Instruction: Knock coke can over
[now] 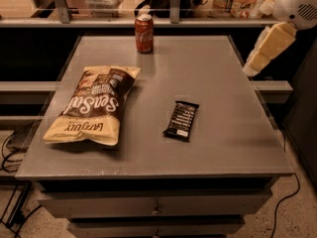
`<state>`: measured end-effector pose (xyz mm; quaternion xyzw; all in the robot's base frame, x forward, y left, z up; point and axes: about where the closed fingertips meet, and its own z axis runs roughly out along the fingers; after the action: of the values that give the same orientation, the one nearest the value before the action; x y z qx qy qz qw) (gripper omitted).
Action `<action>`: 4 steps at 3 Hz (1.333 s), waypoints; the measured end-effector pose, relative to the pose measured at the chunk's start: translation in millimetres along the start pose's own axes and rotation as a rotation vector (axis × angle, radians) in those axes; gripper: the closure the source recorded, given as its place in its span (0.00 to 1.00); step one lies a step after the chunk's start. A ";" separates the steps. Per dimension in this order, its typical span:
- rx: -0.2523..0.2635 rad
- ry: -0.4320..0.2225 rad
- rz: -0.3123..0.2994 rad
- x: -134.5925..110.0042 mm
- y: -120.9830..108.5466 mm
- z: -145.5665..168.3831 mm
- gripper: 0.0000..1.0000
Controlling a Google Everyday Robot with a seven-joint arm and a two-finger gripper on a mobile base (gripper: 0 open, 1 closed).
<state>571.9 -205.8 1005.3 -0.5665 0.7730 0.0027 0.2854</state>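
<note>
Three things sit on the table (213, 78): the can (144, 32) upright at the far edge (well apart from the rest), a chip bag (94, 104) flat at left, a black bar (181, 120) near centre. The gripper (252, 66) hangs over the right edge, fully open

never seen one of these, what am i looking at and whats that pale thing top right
This is one camera looking down on a grey table. The pale thing is the end of a robot arm. Its grasping part, the tool, hangs above the table's right edge, touching nothing, with nothing seen in it. On the table are a red coke can standing upright near the far edge, a chip bag lying flat on the left, and a black snack bar near the middle. The job is to knock the coke can over, which is not yet done.
</note>
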 end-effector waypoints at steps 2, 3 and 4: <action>0.048 -0.171 0.078 -38.6 -39.5 34.0 0.00; 0.005 -0.265 0.114 -65.5 -59.1 69.5 0.00; -0.018 -0.317 0.162 -90.7 -75.0 109.9 0.00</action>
<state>703.6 -117.3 977.5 -0.4974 0.7614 0.1219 0.3974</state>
